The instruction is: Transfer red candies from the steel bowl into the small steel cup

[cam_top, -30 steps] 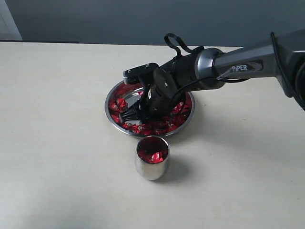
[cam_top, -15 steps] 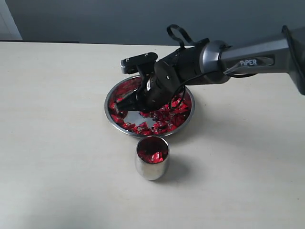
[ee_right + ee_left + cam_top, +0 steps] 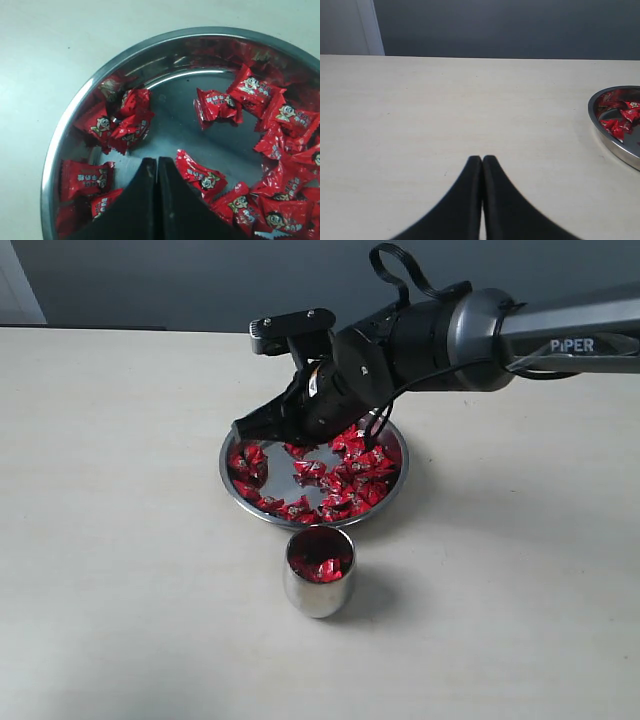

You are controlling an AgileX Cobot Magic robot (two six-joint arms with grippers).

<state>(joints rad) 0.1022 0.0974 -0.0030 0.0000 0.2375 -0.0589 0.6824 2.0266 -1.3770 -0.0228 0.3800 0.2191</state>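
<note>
The steel bowl [image 3: 404, 478] sits mid-table with several red candies [image 3: 350, 490] spread round its flat bottom. In front of it stands the small steel cup [image 3: 318, 590], holding a few red candies [image 3: 320, 565]. My right gripper [image 3: 241, 428] hangs above the bowl's back left rim, shut, with nothing between its fingers. The right wrist view shows its tips [image 3: 156, 161] pressed together above the bowl [image 3: 75, 107] and the loose candies [image 3: 217, 105]. My left gripper [image 3: 482, 158] is shut and empty over bare table, off to one side of the bowl [image 3: 615, 145].
The tabletop [image 3: 130, 540] is pale and runs back to a dark wall. The right arm [image 3: 560, 335] reaches in from the right, above the table. The left arm does not show in the exterior view.
The right gripper has risen out of the candies in the bowl and moved back and left to above its rim. The bowl's bottom now shows. The cup has not moved.
</note>
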